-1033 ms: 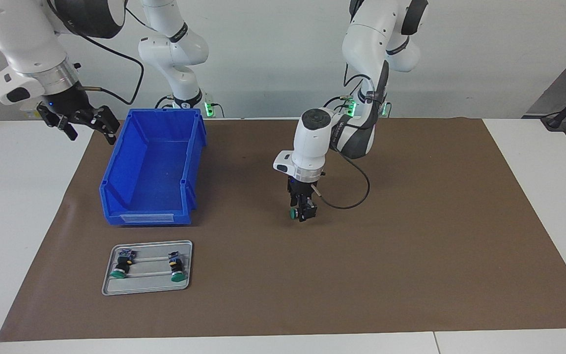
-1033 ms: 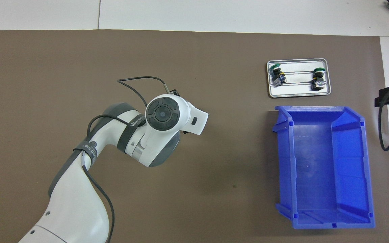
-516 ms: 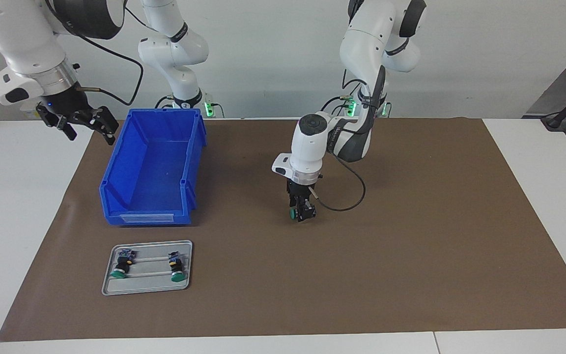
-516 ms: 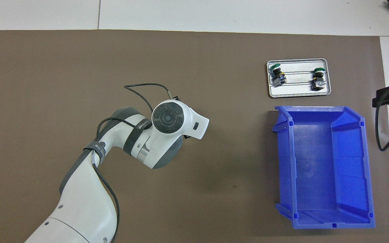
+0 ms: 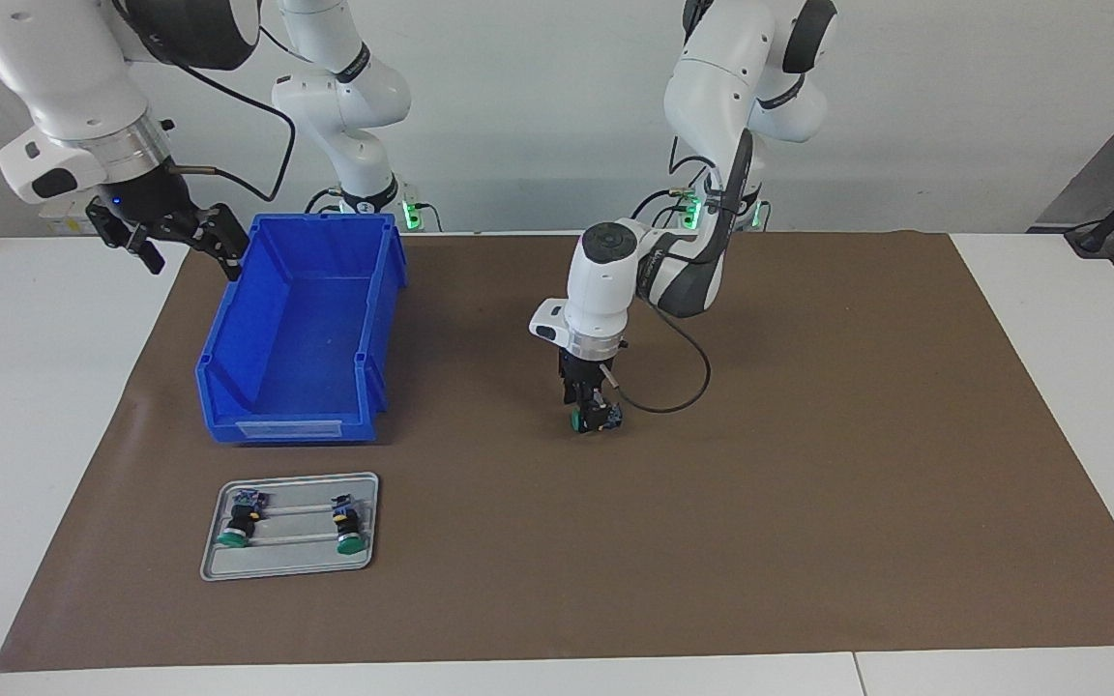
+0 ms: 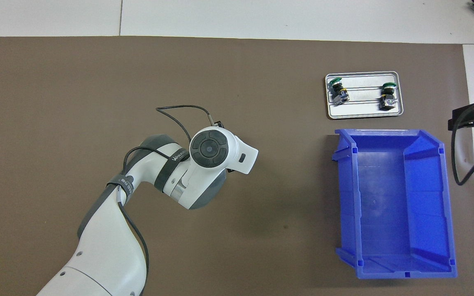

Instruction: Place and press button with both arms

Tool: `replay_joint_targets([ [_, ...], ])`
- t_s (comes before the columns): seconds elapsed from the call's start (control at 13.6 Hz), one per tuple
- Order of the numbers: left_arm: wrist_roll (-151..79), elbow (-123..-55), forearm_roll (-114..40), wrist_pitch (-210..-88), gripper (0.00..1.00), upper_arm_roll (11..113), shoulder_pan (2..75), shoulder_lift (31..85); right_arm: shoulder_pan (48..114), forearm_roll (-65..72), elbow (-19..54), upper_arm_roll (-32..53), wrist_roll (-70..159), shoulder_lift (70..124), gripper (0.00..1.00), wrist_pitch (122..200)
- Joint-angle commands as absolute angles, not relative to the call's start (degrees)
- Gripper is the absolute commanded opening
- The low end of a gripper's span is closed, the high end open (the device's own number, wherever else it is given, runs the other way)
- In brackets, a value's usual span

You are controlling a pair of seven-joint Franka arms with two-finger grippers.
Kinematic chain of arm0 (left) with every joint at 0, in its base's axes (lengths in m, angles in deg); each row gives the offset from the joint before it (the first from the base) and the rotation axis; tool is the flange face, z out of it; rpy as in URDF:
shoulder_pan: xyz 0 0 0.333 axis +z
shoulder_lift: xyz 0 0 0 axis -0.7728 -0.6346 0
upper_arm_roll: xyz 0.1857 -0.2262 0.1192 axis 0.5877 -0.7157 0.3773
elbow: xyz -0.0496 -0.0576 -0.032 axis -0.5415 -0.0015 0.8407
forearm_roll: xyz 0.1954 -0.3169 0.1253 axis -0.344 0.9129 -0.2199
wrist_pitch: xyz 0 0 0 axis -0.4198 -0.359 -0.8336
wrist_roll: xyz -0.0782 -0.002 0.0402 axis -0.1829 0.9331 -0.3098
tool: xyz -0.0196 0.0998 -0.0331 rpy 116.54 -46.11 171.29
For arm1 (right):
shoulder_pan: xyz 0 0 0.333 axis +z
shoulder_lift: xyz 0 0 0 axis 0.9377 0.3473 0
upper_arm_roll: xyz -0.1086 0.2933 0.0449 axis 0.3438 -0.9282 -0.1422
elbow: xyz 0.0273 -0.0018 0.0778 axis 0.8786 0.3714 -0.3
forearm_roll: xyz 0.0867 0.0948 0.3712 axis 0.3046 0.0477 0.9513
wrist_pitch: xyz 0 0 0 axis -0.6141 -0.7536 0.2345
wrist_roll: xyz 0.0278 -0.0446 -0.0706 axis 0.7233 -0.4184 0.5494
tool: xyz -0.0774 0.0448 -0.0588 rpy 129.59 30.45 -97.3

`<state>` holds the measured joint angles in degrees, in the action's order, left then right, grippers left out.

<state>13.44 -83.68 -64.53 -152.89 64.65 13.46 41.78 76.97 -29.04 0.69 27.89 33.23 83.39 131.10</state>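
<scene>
Near to far, starting at the robots' end.

Left arm point(image 5: 712, 116) comes in from its base and folds down over the middle of the brown mat point(image 5: 808, 483). Left gripper point(image 5: 591, 418) points straight down, low over the mat, clamped on a button point(image 5: 584, 419). Button lies sideways in the grip: green cap toward the right arm's end, blue-grey base toward the left arm's end. Can't tell if it touches the mat. From overhead the wrist housing hides gripper and button.

Right arm point(image 5: 64, 77) waits, raised at its own end of the table. Right gripper point(image 5: 175, 237) hangs over the mat's edge beside the bin's corner farthest from the robots, fingers wide apart, nothing in them. Overhead shows only a sliver of it at the frame edge point(image 6: 473, 117).

Blue bin point(image 5: 228, 358) sits on the mat toward the right arm's end, nothing visible inside, label slot on the wall farthest from the robots.

Farther out, just past the bin: grey tray point(image 5: 291, 565) on the mat. Two more buttons lie on their sides in it, well apart, green caps pointing away from the robots: one point(image 5: 238, 525) at the tray's right-arm end, the other point(image 5: 348, 527) at the end nearer the table's middle.
</scene>
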Motion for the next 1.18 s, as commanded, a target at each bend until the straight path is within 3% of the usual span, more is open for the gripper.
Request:
replay_joint_targets([
  [0.0,12.86,-81.41,-65.02,-151.99,0.66,65.11,13.78,41.91,76.62,-28.91,0.42,27.49,33.1,82.7,1.0,129.57],
  [0.44,13.13,-75.34,-65.29,-139.16,0.66,65.03,13.78,41.47,76.18,-28.65,1.3,27.49,32.76,82.26,1.0,129.92],
  [1.11,13.04,-79.72,-65.02,-140.46,0.66,64.94,11.76,41.91,76.71,-28.65,1.39,27.49,32.93,82.26,1.0,129.92],
])
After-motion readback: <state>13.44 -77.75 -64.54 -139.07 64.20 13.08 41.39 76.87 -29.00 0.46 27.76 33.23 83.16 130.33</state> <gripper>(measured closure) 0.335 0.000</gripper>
